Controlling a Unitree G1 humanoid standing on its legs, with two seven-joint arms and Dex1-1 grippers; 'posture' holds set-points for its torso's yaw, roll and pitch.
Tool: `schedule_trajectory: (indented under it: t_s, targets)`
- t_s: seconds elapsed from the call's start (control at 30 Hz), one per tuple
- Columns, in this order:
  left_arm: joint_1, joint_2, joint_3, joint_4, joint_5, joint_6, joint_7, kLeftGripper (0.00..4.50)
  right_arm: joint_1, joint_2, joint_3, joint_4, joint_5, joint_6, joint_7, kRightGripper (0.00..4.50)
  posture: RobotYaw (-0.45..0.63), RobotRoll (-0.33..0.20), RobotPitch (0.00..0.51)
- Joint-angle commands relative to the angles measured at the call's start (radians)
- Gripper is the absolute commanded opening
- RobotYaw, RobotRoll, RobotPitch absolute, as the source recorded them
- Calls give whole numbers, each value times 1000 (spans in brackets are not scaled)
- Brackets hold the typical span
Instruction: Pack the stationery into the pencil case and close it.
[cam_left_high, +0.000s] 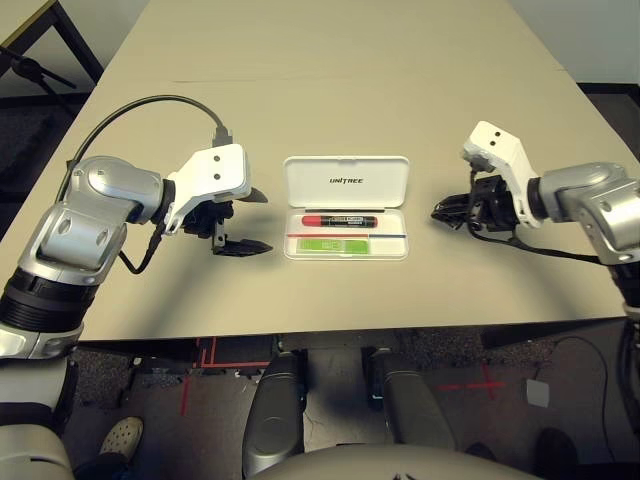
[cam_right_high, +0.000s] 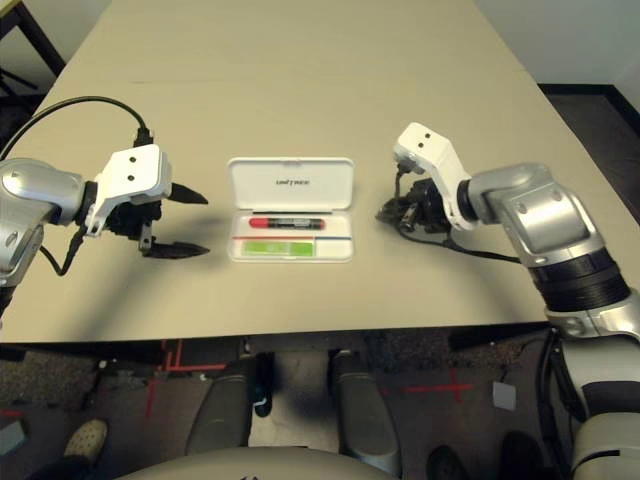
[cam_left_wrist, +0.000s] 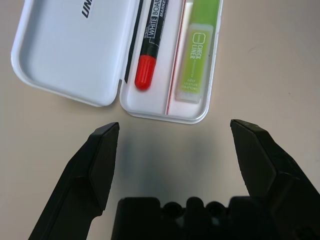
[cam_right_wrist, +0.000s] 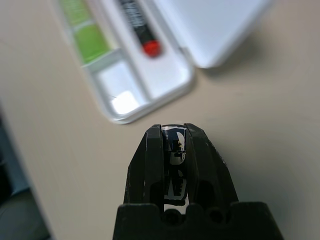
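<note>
- Open white pencil case (cam_left_high: 346, 185) on the worktop (cam_left_high: 330, 80) holds red marker (cam_left_high: 340, 220) and green stick (cam_left_high: 334, 244).
- Left gripper (cam_left_high: 247, 220), at its 9 o'clock: jaws wide.
- Right gripper (cam_right_wrist: 175, 137), at 3 o'clock: jaws clamp a tiny silver-black cylinder (cam_right_wrist: 175, 150).

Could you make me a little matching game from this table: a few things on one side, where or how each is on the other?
1. red marker
2. green stick
3. left hand
4. right hand

a. shut on a small silver-black cylinder
b. in the tray, next to the lid
c. open beside the pencil case
d. in the tray, near the front edge

Pairs: 1-b, 2-d, 3-c, 4-a
</note>
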Motion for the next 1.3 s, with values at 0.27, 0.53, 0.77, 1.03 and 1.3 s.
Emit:
schedule_trajectory:
  t_s: [0.27, 0.53, 0.77, 1.03, 1.3]
  targets:
    - [24, 10, 23, 36, -28, -69, -25, 4500, -140, 10, 94, 31, -34, -132, 217, 328, 117, 0, 168]
    - [53, 5, 62, 45, -84, -99, -40, 4500, -193, 108, 155, 86, -95, -218, 243, 328, 123, 0, 165]
    - [61, -7, 100, 47, -147, -54, -33, 4500, -196, 189, 187, 134, -151, -281, 231, 328, 130, 0, 165]
    - [75, -1, 120, 42, -164, -44, -29, 4500, -187, 230, 199, 188, -208, -360, 216, 328, 145, 0, 168]
    - [77, 0, 133, 39, -171, -38, -26, 4500, -166, 258, 203, 221, -252, -418, 191, 328, 154, 0, 170]
